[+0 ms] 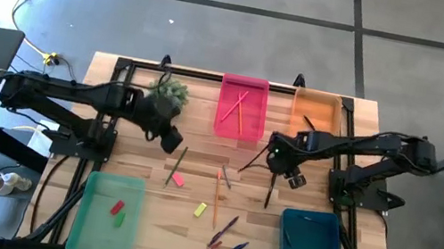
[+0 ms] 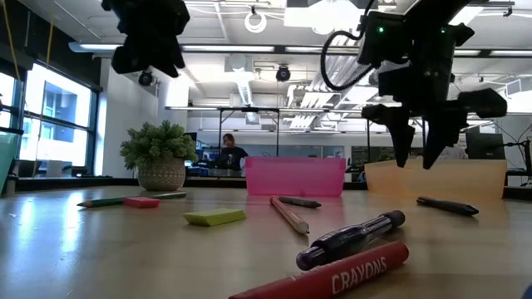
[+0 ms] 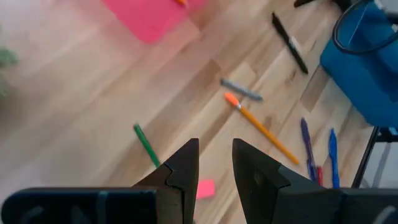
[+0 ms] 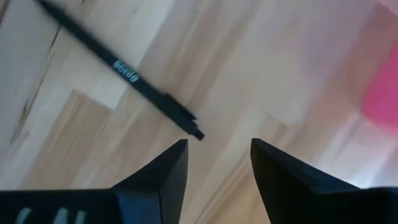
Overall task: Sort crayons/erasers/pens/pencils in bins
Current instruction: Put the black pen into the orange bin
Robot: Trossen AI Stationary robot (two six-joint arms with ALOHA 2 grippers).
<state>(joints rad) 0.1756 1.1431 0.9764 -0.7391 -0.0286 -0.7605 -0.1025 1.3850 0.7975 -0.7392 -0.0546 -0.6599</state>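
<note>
- Right gripper point(image 2: 418, 158) hangs above the table near the orange bin point(image 1: 316, 113), fingers parted w/ nothing between them — the black pen point(image 4: 121, 73) lies on the wood just ahead of its tips, not touched.
- Left gripper point(image 3: 214, 171) hovers over the table's left-centre, beside the small potted plant point(image 1: 170, 90); its fingers stand a narrow gap apart, empty. Below it: a green pencil point(image 3: 146, 144) and a pink-red eraser point(image 3: 206, 188) close together.
- Four bins on the table — pink bin point(image 1: 242, 110) and the orange one at the far edge, light green bin point(image 1: 106, 214) front left, teal bin point(image 1: 313, 241) front right.
- Pink bin holds thin sticks, orange and pink; green bin holds two small blocks, red and green point(image 1: 117, 209). Teal bin's contents can't be made out.
- Loose on the wood, centre: a yellow eraser point(image 1: 200, 210), an orange pencil point(image 1: 218, 189), a grey pen point(image 3: 241, 89) by its tip.
- Nearer the front edge: blue/purple pens point(image 1: 227, 239) and a red crayon point(image 2: 332, 274), labelled CRAYONS, lying together.
- A person point(image 2: 229, 151) sits far back in the room, beyond the table.
</note>
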